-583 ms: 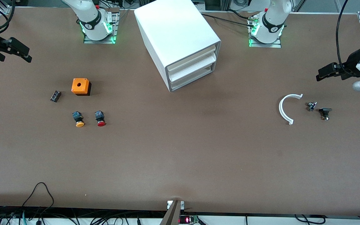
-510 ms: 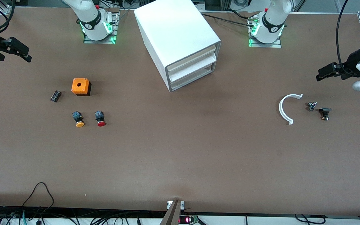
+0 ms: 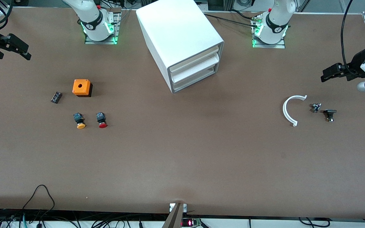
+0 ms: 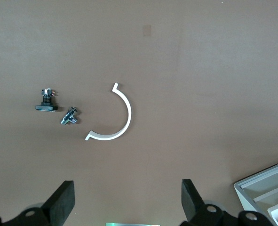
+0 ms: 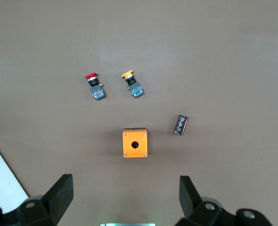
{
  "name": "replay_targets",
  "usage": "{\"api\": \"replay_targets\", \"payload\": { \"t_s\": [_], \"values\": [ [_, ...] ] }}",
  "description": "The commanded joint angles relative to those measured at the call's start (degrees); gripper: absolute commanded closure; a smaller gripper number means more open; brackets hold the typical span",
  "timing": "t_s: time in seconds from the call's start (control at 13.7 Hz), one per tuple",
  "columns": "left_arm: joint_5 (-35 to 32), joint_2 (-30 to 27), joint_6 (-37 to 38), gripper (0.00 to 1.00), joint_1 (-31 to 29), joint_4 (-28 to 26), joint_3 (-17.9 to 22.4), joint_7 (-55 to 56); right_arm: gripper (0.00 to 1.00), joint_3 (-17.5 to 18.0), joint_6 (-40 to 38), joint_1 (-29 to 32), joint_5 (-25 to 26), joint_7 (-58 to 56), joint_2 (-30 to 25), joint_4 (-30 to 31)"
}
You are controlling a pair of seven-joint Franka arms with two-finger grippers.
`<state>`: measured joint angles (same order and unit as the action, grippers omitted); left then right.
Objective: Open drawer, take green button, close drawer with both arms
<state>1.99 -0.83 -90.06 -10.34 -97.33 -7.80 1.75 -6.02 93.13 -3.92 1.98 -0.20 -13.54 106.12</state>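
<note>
Drawer (image 3: pixel 194 79) shut, both arms parked.
Left gripper (image 3: pixel 328 73) and right gripper (image 3: pixel 19 50) hover at opposite worktop (image 3: pixel 182 158) ends, jaws apart, empty.

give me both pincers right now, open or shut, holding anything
Left pincer: open, holding nothing, over the table's left-arm end.
Right pincer: open, holding nothing, over the right-arm end.

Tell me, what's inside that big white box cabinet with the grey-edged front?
The big white box cabinet shows three shut white drawers stacked in its front; the bottommost drawer is shut too, so their contents are hidden.
</note>
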Motion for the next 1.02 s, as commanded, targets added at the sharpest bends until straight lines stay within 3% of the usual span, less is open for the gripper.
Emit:
{"api": "replay_targets", "payload": {
  "t_s": [0.0,0.51,0.95],
  "values": [
    [-1.6,1.0,1.2,0.0,0.3,1.2,-0.5,-0.5,0.0,0.0,0.0,0.1,0.5,-0.4,-1.2,1.1],
    [-0.6,2.8,2.4,0.0,0.4,0.4,-2.6,-0.2,0.0,0.1,0.0,0.1,0.3,-0.6,1.1,0.3],
    [-0.7,3.9,2.3,0.0,1.2,0.9,-4.1,0.0,0.0,0.9,5.9,-1.0,-1.0,-0.5,8.1,-0.7]
  ]
}}
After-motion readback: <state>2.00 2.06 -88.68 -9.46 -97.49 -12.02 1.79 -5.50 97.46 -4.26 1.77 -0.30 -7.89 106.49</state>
